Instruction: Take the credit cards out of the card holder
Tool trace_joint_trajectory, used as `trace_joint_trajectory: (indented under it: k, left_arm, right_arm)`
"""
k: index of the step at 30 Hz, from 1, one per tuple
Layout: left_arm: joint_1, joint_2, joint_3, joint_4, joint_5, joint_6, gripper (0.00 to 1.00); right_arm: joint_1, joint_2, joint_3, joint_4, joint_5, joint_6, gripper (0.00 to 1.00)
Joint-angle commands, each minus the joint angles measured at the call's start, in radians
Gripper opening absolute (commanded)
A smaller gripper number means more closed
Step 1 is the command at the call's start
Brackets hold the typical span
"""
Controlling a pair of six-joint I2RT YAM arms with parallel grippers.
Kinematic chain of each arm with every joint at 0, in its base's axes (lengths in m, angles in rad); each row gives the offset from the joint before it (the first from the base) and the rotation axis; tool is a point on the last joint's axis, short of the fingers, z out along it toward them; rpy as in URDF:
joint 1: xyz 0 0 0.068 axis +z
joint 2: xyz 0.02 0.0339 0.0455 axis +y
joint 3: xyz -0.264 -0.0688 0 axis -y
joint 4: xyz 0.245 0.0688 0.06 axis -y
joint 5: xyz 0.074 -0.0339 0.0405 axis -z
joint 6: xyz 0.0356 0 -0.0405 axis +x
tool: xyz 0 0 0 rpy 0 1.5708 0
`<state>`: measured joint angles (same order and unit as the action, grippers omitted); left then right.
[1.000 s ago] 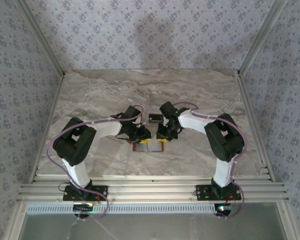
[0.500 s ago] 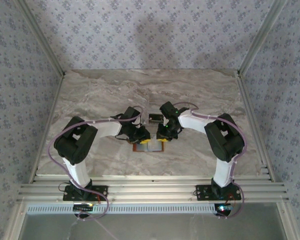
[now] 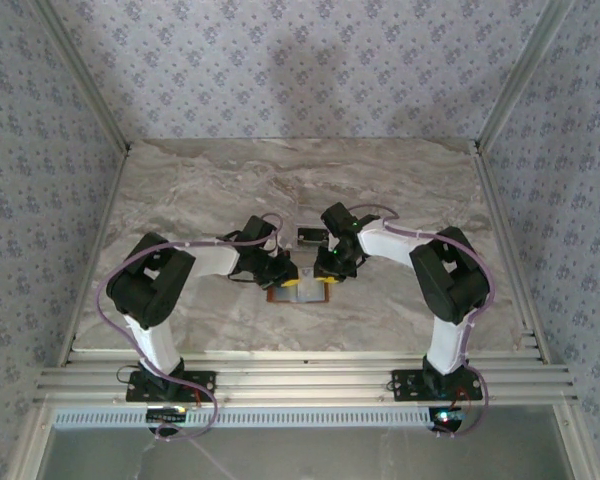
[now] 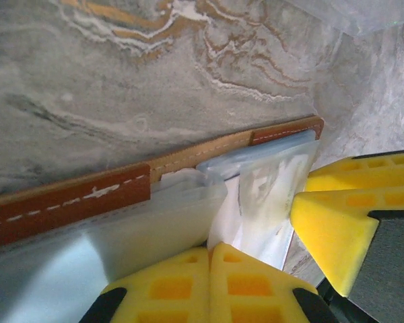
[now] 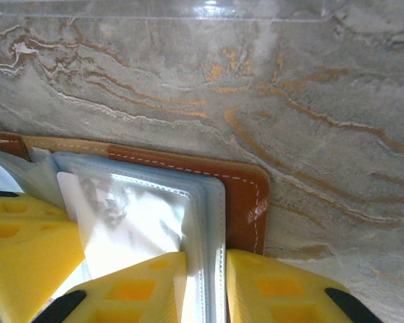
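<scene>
Top external view: the brown wallet point(image 3: 298, 293) lies open in the middle of the table point(image 3: 210, 190). Both grippers are down on it. The left gripper point(image 3: 282, 277) has its yellow fingers point(image 4: 161, 289) pressed tight together at the edge of a pale pocket point(image 4: 182, 222). I cannot tell if a card is caught between them. The right gripper point(image 3: 329, 274) is partly open at the wallet's right edge. A whitish card point(image 5: 128, 215) sits inside one of the pockets.

I think the step now is pulling a card out. To do it well, the right gripper should hold the wallet flat and firm. The left gripper should pull slowly, straight along the pocket, or the whole wallet may lift too.
</scene>
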<state>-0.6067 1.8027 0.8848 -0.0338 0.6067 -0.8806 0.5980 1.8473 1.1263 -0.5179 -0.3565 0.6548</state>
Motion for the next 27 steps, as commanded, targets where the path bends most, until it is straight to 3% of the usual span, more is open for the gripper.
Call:
trace_joint_trajectory:
  k: [1, 14, 27]
  left_arm:
    - [-0.003, -0.036, -0.009, -0.028, -0.043, 0.047, 0.03]
    - [0.026, -0.113, 0.043, -0.236, -0.071, 0.189, 0.02]
    - [0.025, -0.172, 0.191, -0.537, -0.193, 0.361, 0.01]
  right_arm:
    - [0.002, 0.021, -0.038, -0.024, 0.029, -0.006, 0.27]
    - [-0.014, -0.001, -0.050, -0.042, 0.051, -0.014, 0.28]
    - [-0.014, -0.022, -0.033, -0.057, 0.049, -0.017, 0.28]
